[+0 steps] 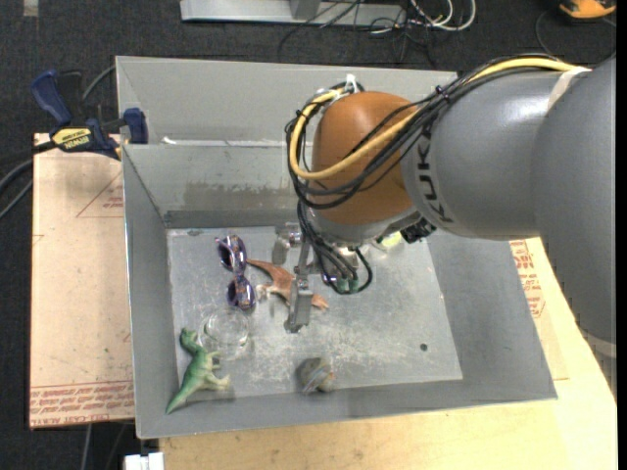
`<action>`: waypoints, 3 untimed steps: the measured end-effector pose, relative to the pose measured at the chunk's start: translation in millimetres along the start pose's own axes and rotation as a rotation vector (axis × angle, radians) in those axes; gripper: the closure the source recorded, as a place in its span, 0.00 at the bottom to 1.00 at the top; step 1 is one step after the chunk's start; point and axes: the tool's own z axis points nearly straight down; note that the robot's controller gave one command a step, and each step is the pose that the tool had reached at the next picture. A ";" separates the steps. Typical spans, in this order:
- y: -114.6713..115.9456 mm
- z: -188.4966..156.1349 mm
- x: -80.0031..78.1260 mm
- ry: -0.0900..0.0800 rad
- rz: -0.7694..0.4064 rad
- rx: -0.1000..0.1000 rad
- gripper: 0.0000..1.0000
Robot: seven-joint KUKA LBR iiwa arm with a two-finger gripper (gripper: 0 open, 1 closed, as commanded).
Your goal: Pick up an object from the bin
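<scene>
A: Where is the gripper (297,313)?
B: At the centre of the bin (147,292), just beside one orange toy dinosaur (269,271). Clenched or released, I cannot tell.
A: And outward?
B: One pair of purple sunglasses (235,270) to the left, one clear plastic piece (226,332), one green dinosaur (199,371) at lower left, and one grey stone (315,374) at the bottom.

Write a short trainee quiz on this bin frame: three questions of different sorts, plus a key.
1. True or false: the green toy dinosaur lies in the lower-left corner of the bin, as the camera sees it.
2. What colour are the toy glasses left of the hand?
3. Which lies nearest the hand? A) the orange-brown toy B) the green toy dinosaur C) the toy glasses
Key: 1 true; 2 purple; 3 A.
</scene>
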 end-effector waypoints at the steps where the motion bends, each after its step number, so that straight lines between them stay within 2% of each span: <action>1: -0.8 -4.7 -1.4 -0.007 0.003 -0.001 0.00; 2: -12.3 44.6 -2.9 -0.010 0.182 -0.003 0.00; 3: -21.6 80.5 -34.6 -0.021 -0.087 -0.005 1.00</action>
